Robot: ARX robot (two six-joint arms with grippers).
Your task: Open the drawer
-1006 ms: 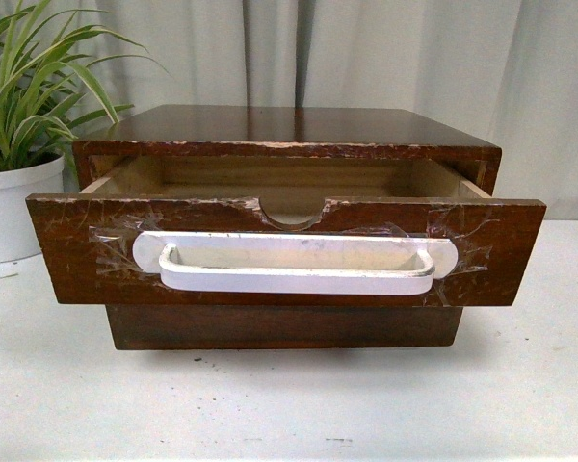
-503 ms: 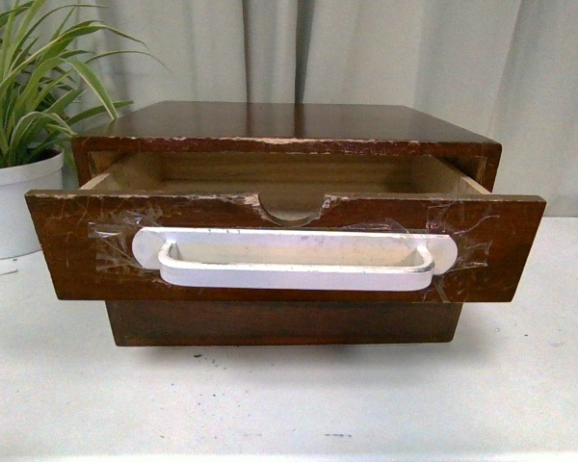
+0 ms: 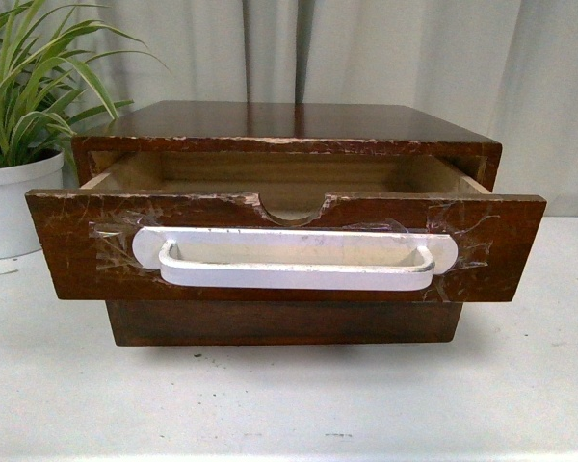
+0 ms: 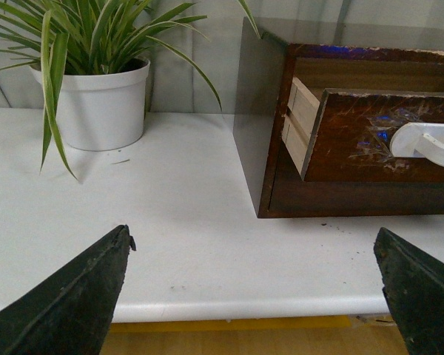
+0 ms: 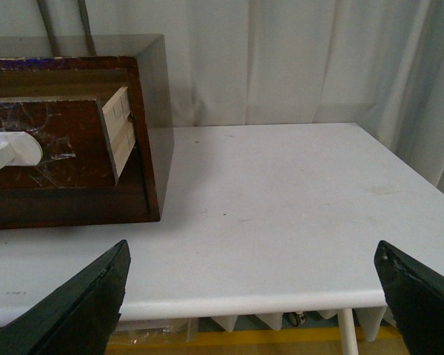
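Your scuffed dark brown wooden drawer [image 3: 270, 245], with its taped-on white bar handle [image 3: 295, 262], stands pulled out over the white worktop [image 3: 289, 404]; both arms' fingers spread wide, holding nothing.

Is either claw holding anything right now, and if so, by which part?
Nothing is held. The left claw and the right claw are both open over the table edge, apart from the drawer and its white handle.
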